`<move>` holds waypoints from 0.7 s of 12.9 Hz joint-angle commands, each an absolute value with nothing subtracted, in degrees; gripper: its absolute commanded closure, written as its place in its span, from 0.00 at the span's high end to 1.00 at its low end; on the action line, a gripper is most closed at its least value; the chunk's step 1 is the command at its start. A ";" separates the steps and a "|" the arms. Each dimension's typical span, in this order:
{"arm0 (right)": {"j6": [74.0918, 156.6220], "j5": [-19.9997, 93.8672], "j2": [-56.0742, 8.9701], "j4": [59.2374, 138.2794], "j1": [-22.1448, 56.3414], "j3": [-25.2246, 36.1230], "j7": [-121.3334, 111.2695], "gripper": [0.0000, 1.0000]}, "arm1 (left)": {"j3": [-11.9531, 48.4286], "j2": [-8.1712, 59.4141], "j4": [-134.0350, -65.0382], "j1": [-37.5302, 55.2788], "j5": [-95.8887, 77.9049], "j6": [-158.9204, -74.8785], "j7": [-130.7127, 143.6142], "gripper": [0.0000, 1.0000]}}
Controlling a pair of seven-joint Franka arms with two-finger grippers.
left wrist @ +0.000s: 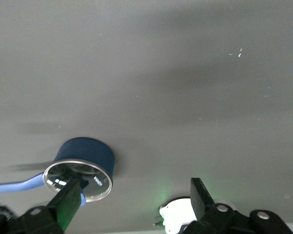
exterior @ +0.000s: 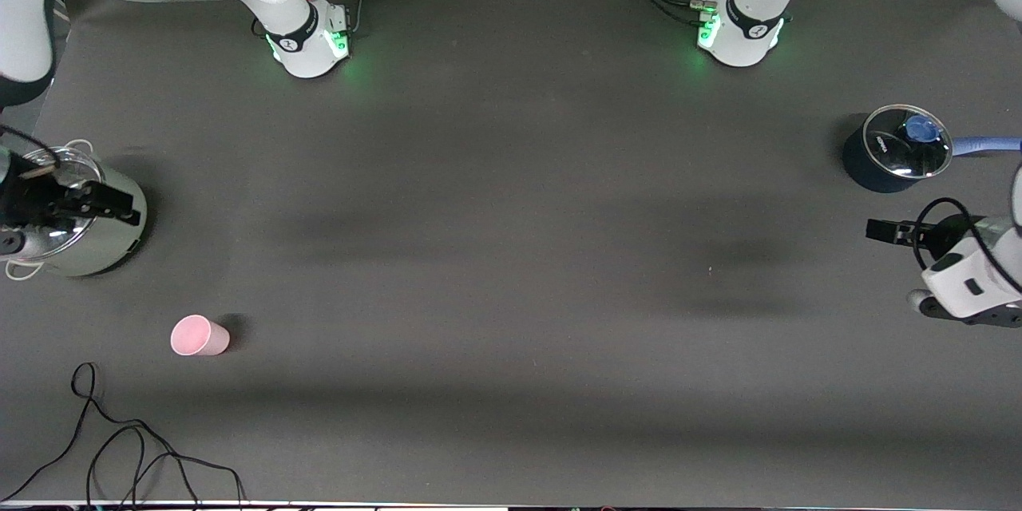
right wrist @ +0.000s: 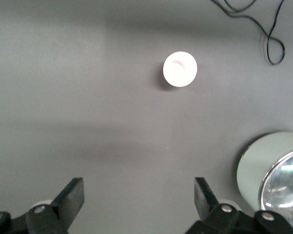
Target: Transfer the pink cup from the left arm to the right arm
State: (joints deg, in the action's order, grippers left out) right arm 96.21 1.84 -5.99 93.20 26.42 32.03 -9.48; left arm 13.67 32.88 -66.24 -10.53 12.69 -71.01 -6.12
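Observation:
The pink cup [exterior: 200, 335] stands alone on the dark mat toward the right arm's end of the table, nearer to the front camera than the steel pot [exterior: 88, 235]. In the right wrist view the cup [right wrist: 180, 69] shows from above as a pale round disc. My right gripper [exterior: 120, 206] hangs over the steel pot, open and empty [right wrist: 137, 187], apart from the cup. My left gripper [exterior: 878, 231] is open and empty [left wrist: 136, 190] toward the left arm's end of the table, beside the blue pot [exterior: 878, 168], a long way from the cup.
The blue pot [left wrist: 88, 153] has a glass lid with a blue knob and a long blue handle [exterior: 986, 145]. The steel pot also shows in the right wrist view [right wrist: 263, 165]. A loose black cable [exterior: 120, 447] lies near the front edge, close to the cup.

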 commanded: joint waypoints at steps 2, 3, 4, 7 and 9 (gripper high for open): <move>100.19 -0.70 -0.09 100.37 27.78 31.64 -6.33 1.00 | -8.55 31.47 -63.72 9.09 3.47 -68.82 -6.50 1.00; 100.20 -0.79 -0.09 100.11 26.29 30.86 -6.33 1.00 | -12.53 29.64 -64.24 12.36 0.90 -70.04 -6.42 1.00; 100.11 -0.79 0.17 99.93 21.75 26.24 -6.33 1.00 | -12.65 27.18 -66.16 13.09 0.10 -72.22 -6.42 1.00; 100.02 -0.79 1.05 99.49 2.95 8.22 -6.33 1.00 | -11.78 18.48 -75.47 13.62 0.53 -82.85 -6.42 1.00; 99.58 -0.79 1.05 98.01 -5.32 0.13 -5.11 1.00 | -10.73 14.61 -80.22 13.19 0.62 -86.82 -6.33 1.00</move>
